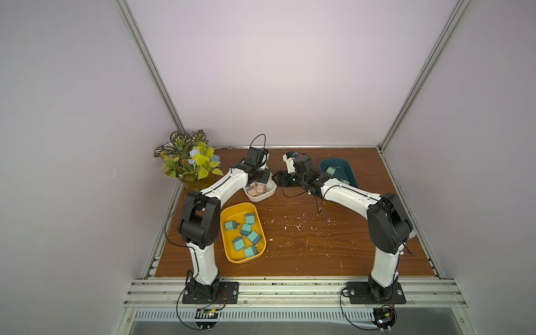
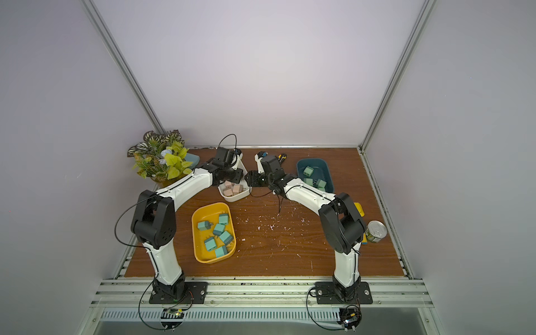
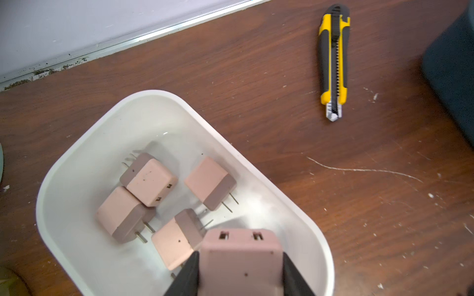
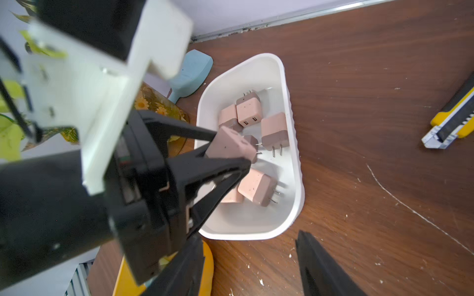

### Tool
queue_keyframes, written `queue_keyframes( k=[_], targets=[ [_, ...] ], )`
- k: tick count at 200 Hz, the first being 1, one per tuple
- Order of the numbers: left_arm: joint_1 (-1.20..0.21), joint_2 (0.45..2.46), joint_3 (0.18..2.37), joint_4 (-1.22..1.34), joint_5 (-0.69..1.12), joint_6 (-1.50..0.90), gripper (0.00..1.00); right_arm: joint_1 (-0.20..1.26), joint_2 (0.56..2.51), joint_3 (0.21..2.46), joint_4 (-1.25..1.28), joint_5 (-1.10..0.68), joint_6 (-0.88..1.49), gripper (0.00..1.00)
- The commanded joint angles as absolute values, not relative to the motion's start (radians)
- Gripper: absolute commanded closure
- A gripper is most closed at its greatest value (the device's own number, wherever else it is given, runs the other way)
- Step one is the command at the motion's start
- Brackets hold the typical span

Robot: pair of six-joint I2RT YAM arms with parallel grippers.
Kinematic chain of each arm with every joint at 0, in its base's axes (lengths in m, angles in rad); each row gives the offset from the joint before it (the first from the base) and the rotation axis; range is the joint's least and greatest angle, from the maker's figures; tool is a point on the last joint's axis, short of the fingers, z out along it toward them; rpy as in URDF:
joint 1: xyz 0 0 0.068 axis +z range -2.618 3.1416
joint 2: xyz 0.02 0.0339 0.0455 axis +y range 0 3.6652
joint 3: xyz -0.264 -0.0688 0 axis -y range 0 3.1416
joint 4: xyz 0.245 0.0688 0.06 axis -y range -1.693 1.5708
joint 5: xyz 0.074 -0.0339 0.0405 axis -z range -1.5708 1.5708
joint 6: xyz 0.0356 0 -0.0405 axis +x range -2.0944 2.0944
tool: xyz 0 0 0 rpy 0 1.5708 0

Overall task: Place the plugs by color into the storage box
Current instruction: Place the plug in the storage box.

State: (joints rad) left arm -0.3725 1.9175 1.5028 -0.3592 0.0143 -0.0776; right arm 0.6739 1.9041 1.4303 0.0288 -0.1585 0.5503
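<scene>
The left hand (image 3: 239,253) pinches a pink plug (image 3: 238,269) above the white bin (image 3: 107,123), where other pink plugs (image 3: 150,182) lie; in both top views the arm hides this grip. The right wrist view shows the right hand (image 4: 252,266) spread, seemingly empty, over the surface (image 4: 359,153).

Soft, even light, faint shadows — wrist views blur up close
</scene>
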Motion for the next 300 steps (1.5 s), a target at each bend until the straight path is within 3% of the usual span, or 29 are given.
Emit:
queue_keyframes(
  k=[1, 60, 131, 148, 167, 177, 300],
  targets=[
    [-0.362, 1.974, 1.611, -0.354, -0.025, -0.072, 0.97, 0.684, 1.919, 1.485, 0.034, -0.196, 0.553, 0.37],
    [-0.332, 2.139, 1.791, -0.346, -0.114, -0.098, 0.95, 0.69, 2.01, 1.578, 0.011, -0.216, 0.553, 0.37],
    [-0.291, 2.166, 1.731, -0.238, -0.079, -0.167, 0.93, 0.69, 2.043, 1.587, 0.021, -0.221, 0.564, 0.37],
    [-0.29, 2.175, 1.733, -0.218, -0.072, -0.166, 0.76, 0.692, 2.046, 1.589, 0.018, -0.227, 0.567, 0.37],
    [-0.289, 2.183, 1.731, -0.189, -0.059, -0.162, 0.39, 0.697, 2.042, 1.582, 0.017, -0.219, 0.569, 0.37],
    [-0.288, 2.187, 1.739, -0.197, -0.061, -0.163, 0.31, 0.7, 2.041, 1.58, 0.014, -0.215, 0.569, 0.37],
    [-0.29, 2.082, 1.642, -0.181, 0.002, -0.192, 0.31, 0.733, 1.902, 1.46, 0.026, -0.153, 0.566, 0.37]
  ],
)
